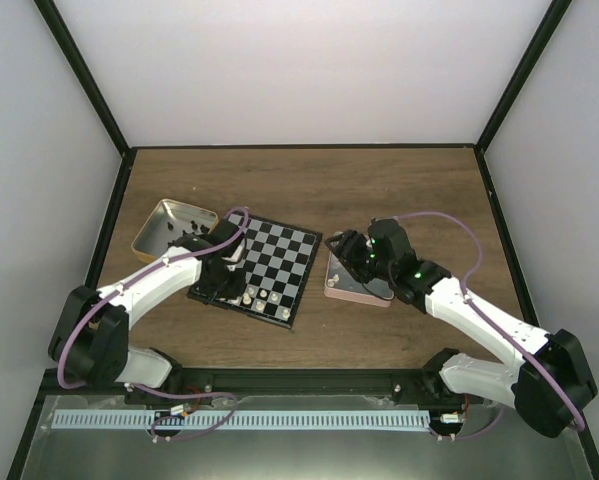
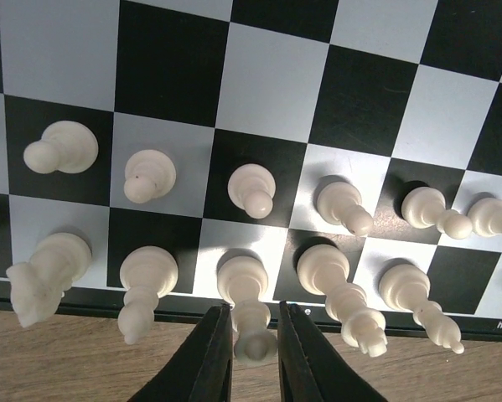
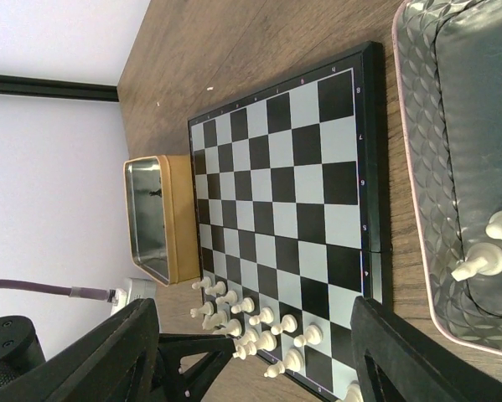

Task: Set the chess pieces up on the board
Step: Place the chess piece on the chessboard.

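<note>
The board [image 1: 291,252] lies left of centre, turned at an angle. Two rows of white chess pieces [image 2: 251,191] stand along its near edge. My left gripper [image 2: 255,314] is shut on one white back-row piece [image 2: 252,335]; its dark fingers [image 2: 210,356] press the piece from both sides while its base rests on the board [image 2: 385,92]. From above, that gripper [image 1: 225,288] sits over the board's near-left edge. My right gripper [image 3: 255,314] is open and holds nothing. It hovers at the pink tin [image 1: 357,292], where two white pieces [image 3: 478,264] lie.
A gold tin [image 1: 167,226] with several black pieces stands just left of the board [image 3: 301,167]; the right wrist view shows the gold tin [image 3: 168,219] too. The pink tin [image 3: 452,126] stands just off the board's right side. Bare wooden table [image 1: 309,180] stretches behind both.
</note>
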Controlling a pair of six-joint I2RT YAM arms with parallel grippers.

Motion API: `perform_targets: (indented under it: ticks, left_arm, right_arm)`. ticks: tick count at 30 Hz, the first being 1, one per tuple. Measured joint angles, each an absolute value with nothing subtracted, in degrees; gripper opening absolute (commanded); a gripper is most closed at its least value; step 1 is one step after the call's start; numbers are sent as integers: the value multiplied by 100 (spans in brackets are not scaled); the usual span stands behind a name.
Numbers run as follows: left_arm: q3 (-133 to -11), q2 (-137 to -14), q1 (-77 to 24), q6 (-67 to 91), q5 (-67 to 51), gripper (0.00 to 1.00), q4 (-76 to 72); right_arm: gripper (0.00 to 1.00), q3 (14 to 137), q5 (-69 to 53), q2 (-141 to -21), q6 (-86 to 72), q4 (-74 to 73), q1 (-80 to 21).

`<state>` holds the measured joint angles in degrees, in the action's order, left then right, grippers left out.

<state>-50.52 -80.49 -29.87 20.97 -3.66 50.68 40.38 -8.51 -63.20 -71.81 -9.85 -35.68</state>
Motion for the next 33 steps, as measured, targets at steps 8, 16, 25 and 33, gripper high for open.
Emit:
perform_targets:
  ticks: [8, 16, 25, 33]
  left_arm:
    - [-5061, -8049, -2987, 2069, -373, 25, 5098]
    - [-5240, -7948, -2987, 2073, -322, 26, 5194]
    - [-5334, -7231, -2987, 2137, -113, 37, 5122]
    - [-5260, -5913, -2987, 2335, -80, 43, 4178]
  right_arm:
    - [65, 4038, -856, -6335, -7153, -985, -3568]
    - [65, 4038, -808, -6386, -6783, -1103, -3568]
    - [62, 4130, -709, -6643, -5437, -1656, -3570]
    - [50, 4440, -578, -7443, -4436, -2401, -3568]
